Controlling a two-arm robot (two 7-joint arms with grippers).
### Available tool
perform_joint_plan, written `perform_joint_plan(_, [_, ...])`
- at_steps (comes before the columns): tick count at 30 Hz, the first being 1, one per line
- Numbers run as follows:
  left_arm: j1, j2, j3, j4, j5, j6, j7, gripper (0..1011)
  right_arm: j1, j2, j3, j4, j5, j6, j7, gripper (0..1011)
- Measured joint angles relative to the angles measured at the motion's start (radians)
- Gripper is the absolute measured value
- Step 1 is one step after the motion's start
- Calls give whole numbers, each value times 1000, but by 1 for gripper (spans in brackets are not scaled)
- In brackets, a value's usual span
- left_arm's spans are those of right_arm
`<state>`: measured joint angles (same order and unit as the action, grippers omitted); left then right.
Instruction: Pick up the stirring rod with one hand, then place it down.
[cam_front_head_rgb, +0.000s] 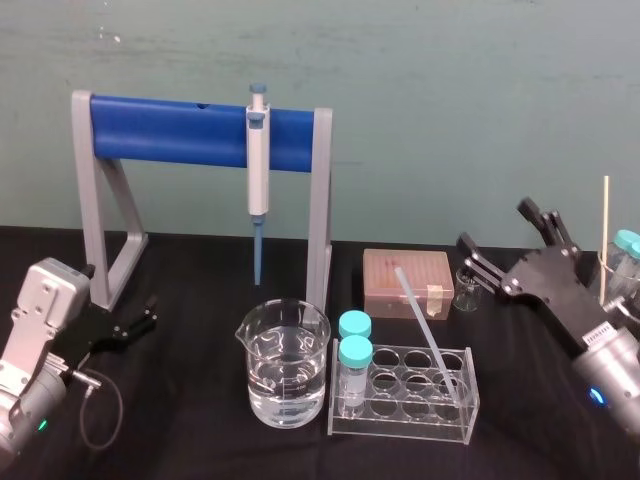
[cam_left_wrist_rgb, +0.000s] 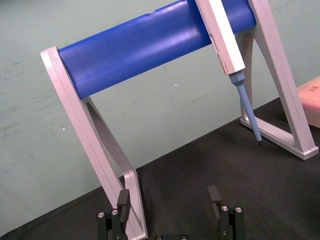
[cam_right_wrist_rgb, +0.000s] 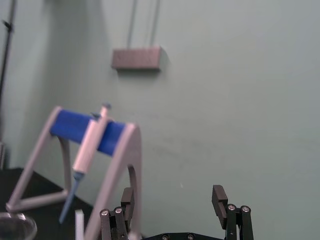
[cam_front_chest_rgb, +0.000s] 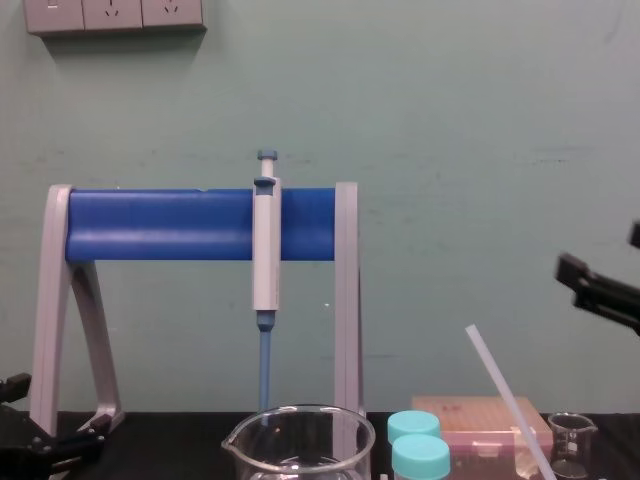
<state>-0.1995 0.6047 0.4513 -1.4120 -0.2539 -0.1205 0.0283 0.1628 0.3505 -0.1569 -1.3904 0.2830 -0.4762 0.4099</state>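
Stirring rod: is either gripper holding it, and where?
Nothing is held. The stirring rod leans in the tube rack; right gripper and left gripper are both open and empty.

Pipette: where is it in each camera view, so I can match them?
Head view: pipette hangs upper centre.
Chest view: pipette at centre.
Left wrist view: pipette crosses the blue bar near one end.
Right wrist view: pipette slants across the bar.
Shared landmark: the blue bar it hangs on.
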Motion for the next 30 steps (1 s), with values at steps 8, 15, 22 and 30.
perform_joint_plan(8, [0,0,0,0,0,0,0,1000,-70,19,45,-22,2,132,-25,1000])
perform_joint_plan(15, [0,0,0,0,0,0,0,1000,-92,25,53,-25,-4,292,-57,1000])
perform_joint_plan(22, [0,0,0,0,0,0,0,1000,-88,25,50,-16,-11,341,-67,1000])
perform_joint_plan(30, [0,0,0,0,0,0,0,1000,-87,24,49,-16,-11,337,-66,1000])
